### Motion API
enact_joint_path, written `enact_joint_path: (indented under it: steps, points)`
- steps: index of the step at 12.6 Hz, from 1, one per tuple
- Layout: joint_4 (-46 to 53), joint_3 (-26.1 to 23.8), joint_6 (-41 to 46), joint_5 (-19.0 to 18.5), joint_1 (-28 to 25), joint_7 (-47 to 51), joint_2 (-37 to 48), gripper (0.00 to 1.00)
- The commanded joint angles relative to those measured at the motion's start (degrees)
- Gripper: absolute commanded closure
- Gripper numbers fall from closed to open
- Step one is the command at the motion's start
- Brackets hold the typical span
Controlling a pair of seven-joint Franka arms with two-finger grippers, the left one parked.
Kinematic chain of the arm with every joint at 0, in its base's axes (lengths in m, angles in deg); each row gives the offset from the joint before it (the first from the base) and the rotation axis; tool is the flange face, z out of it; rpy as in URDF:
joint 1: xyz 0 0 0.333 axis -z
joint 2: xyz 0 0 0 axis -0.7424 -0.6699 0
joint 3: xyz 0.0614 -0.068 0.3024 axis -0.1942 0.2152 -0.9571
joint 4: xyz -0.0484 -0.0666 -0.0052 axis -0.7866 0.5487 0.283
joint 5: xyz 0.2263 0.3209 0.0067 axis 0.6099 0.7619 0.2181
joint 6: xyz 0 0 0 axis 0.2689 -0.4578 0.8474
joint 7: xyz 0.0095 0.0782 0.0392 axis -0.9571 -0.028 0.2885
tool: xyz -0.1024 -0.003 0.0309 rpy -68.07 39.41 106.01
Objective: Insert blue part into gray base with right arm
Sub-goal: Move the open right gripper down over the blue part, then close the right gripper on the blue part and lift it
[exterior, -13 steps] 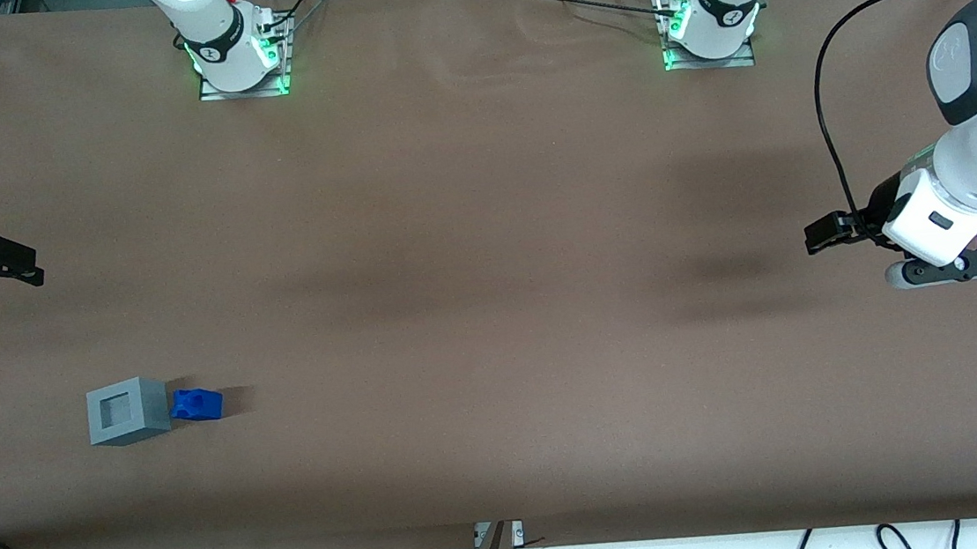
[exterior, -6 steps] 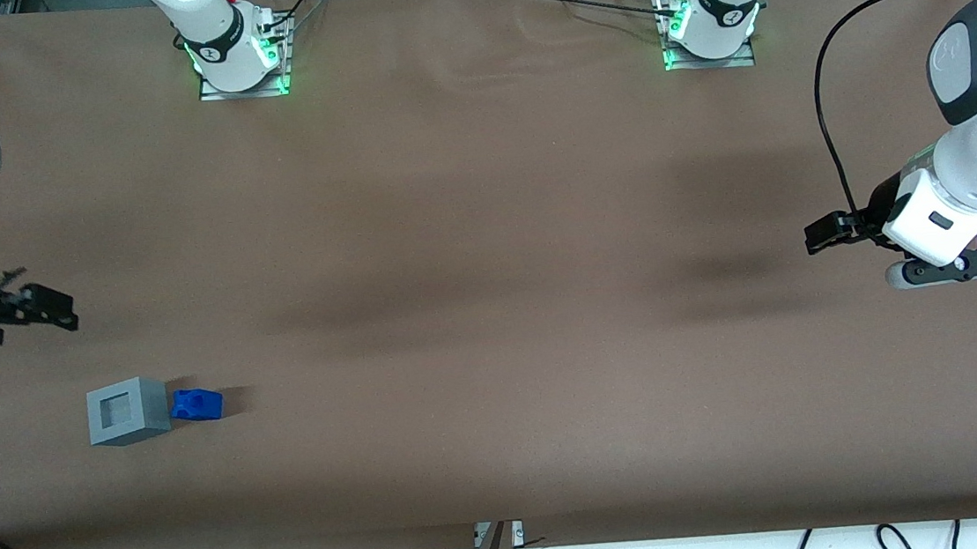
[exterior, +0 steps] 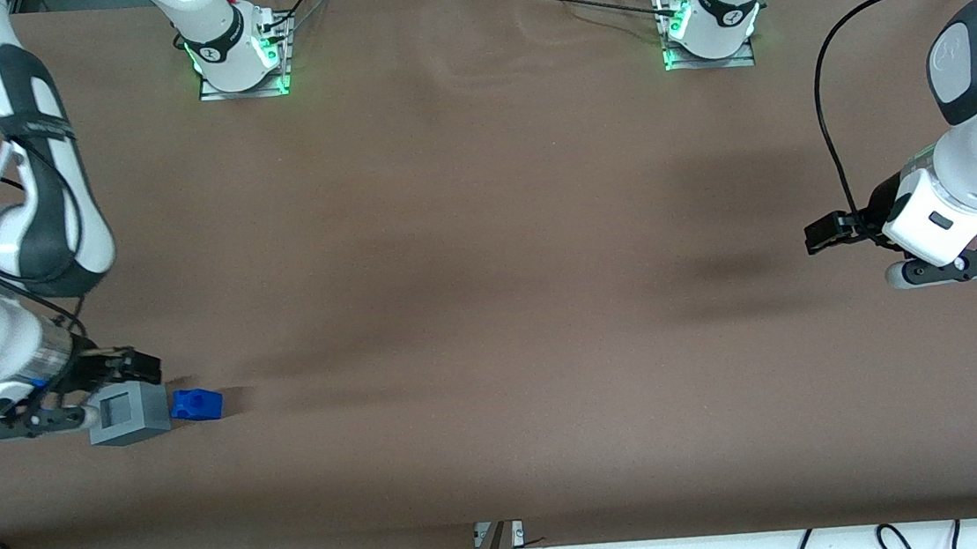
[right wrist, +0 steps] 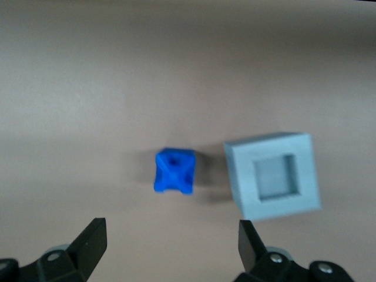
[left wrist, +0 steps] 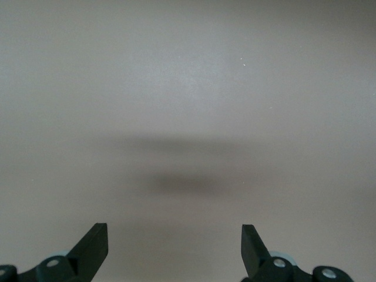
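Brown table point(exterior: 492, 310): my open gripper point(exterior: 121, 370), newly arrived, hovers well above base point(exterior: 127, 412); blue part point(exterior: 197, 404) unmoved.

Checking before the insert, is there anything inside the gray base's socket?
The gray base shows an empty recessed socket; the blue part lies beside it on the table, the open gripper above them.

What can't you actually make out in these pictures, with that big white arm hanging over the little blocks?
- Front view: the claw sits above the gray base; its height over it is unclear.
- Front view: the blue part is too small to show its hole.
- Right wrist view: the open claw is cut off by the picture's edge, and the gray base's socket depth is blurred.
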Motion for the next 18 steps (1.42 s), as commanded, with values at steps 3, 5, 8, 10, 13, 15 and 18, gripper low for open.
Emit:
enact_joint_path:
  steps: [3,5,8,10,13,15,18]
  points:
    - [0.6,0.1,-6.6,0.8,-0.8,1.0,-6.2,0.01]
    - [0.6,0.1,-9.3,0.7,-0.9,0.9,-8.2,0.01]
    - [0.6,0.1,-10.9,0.7,-0.8,0.9,-9.7,0.01]
    - [0.6,0.1,-11.3,0.7,-0.7,0.9,-10.2,0.01]
    - [0.6,0.1,-11.3,0.7,-0.5,1.0,-10.3,0.26]
    - [0.8,0.2,-11.3,0.7,-0.4,0.7,-10.2,0.57]
    - [1.0,0.5,-10.8,0.7,-0.4,0.2,-9.5,0.62]
